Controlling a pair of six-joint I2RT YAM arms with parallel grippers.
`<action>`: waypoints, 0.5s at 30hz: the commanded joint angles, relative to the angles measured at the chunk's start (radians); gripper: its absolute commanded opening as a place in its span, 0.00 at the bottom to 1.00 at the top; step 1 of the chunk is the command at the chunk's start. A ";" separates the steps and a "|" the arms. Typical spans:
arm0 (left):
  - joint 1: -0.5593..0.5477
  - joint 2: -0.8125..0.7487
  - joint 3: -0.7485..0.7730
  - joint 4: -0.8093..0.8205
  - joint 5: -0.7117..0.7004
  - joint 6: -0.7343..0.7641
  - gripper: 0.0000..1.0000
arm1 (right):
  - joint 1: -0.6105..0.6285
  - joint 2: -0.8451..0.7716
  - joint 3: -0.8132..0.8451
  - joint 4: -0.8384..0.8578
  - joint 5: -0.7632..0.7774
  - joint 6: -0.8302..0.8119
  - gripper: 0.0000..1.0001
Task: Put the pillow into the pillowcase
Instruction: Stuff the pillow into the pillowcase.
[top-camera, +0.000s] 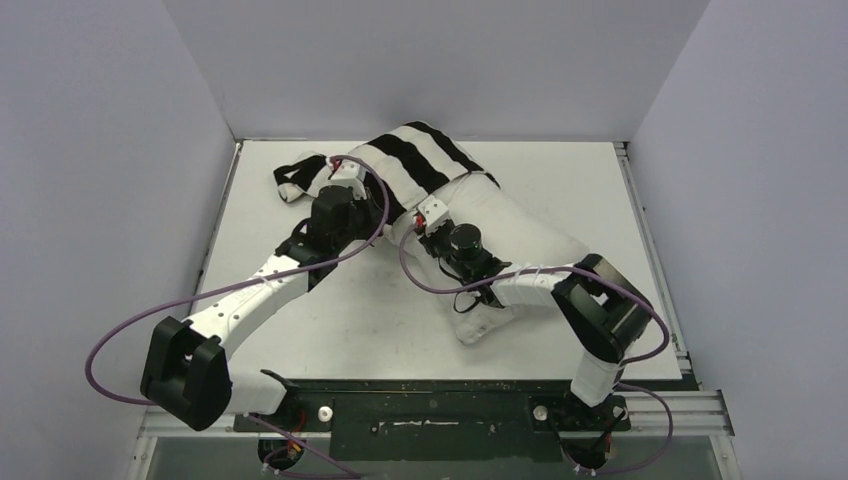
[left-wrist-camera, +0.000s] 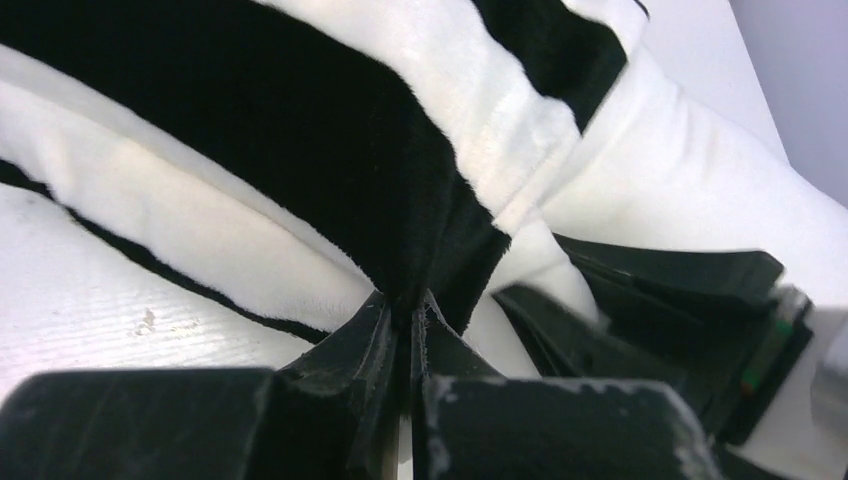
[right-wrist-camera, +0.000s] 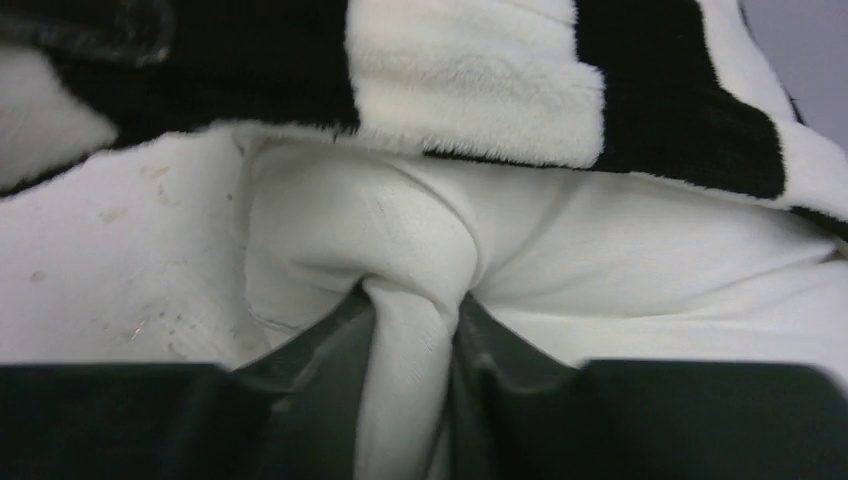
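The off-white pillow (top-camera: 520, 235) lies slantwise across the table's right half, its far end inside the striped pillowcase (top-camera: 415, 158). My left gripper (top-camera: 345, 178) is at the pillowcase's open edge; in the left wrist view it (left-wrist-camera: 412, 305) is shut on a black fold of the pillowcase (left-wrist-camera: 300, 130). My right gripper (top-camera: 432, 215) sits on the pillow just below that edge. From the right wrist it (right-wrist-camera: 415, 300) is shut on a pinched ridge of the pillow (right-wrist-camera: 560, 250), with the pillowcase (right-wrist-camera: 470, 90) hem right above.
A loose striped end of the pillowcase trails toward the far left of the white table (top-camera: 330, 320). Grey walls (top-camera: 120, 150) close in three sides. Purple cables loop off both arms. The right gripper's fingers (left-wrist-camera: 680, 300) show beside the left one.
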 joint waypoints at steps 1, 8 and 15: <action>-0.008 -0.048 -0.020 0.020 0.173 -0.079 0.00 | -0.018 0.102 0.070 0.183 0.103 0.140 0.10; -0.008 -0.076 -0.080 -0.096 0.184 -0.048 0.00 | -0.038 0.129 0.078 0.342 0.161 0.371 0.00; -0.015 -0.057 -0.061 -0.165 0.232 -0.004 0.00 | -0.105 0.129 0.112 0.347 0.125 0.567 0.00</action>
